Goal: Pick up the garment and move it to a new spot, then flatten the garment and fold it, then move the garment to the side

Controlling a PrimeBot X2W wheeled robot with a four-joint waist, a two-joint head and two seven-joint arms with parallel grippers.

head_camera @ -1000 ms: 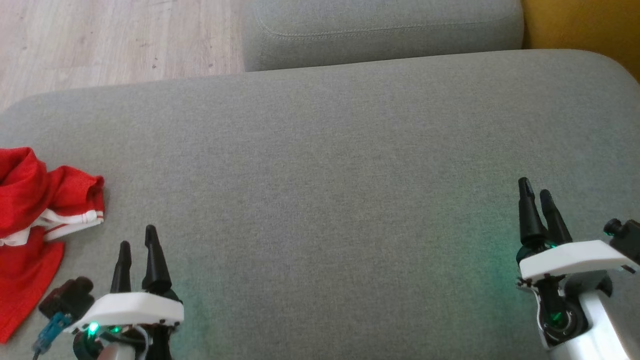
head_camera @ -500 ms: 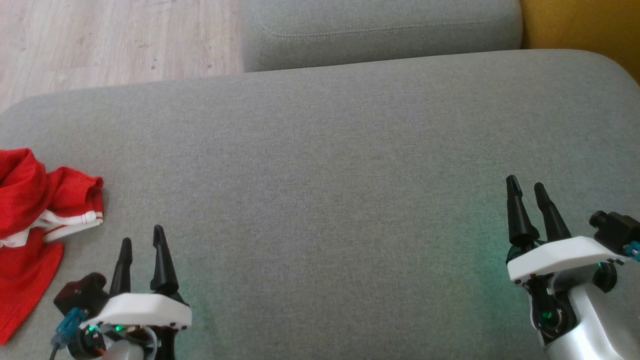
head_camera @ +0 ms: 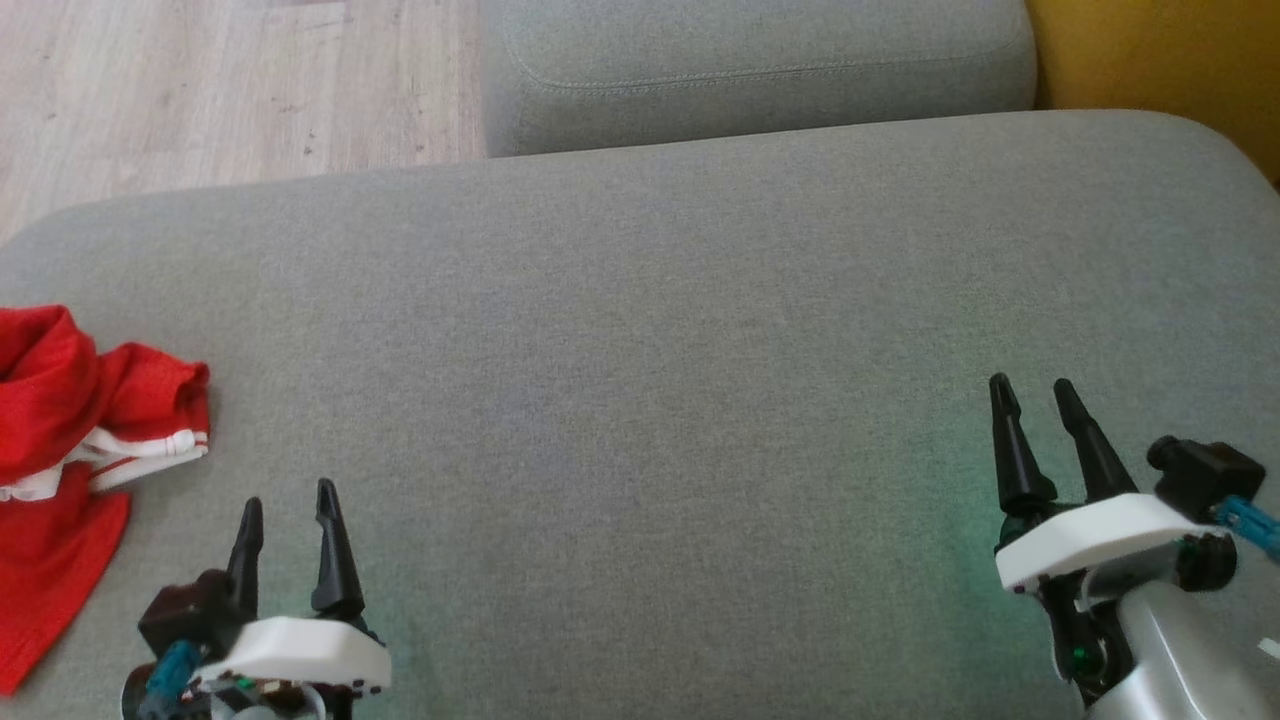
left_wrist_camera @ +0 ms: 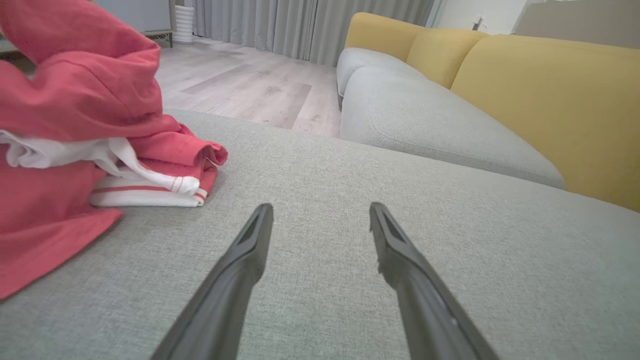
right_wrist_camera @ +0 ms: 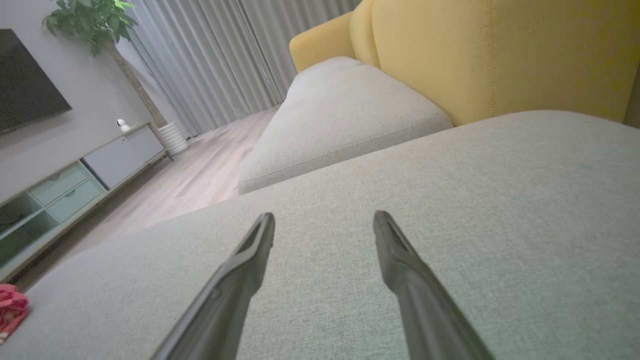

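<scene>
While left gripper (head_camera: 288, 494) and right gripper (head_camera: 1028, 383) gape empty, we should pinch a raised fold of the crumpled red fabric garment (head_camera: 60, 400), middle left.

Garment (head_camera: 70, 440) on cushion's (head_camera: 640, 350) left edge

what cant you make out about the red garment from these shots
Head view: the left edge cuts off the red garment, so its full outline stays unknown.
Left wrist view: its top and left run out of frame; its own folds hide the lower layers.
Right wrist view: a scrap at the lower left corner, too small for detail.
</scene>
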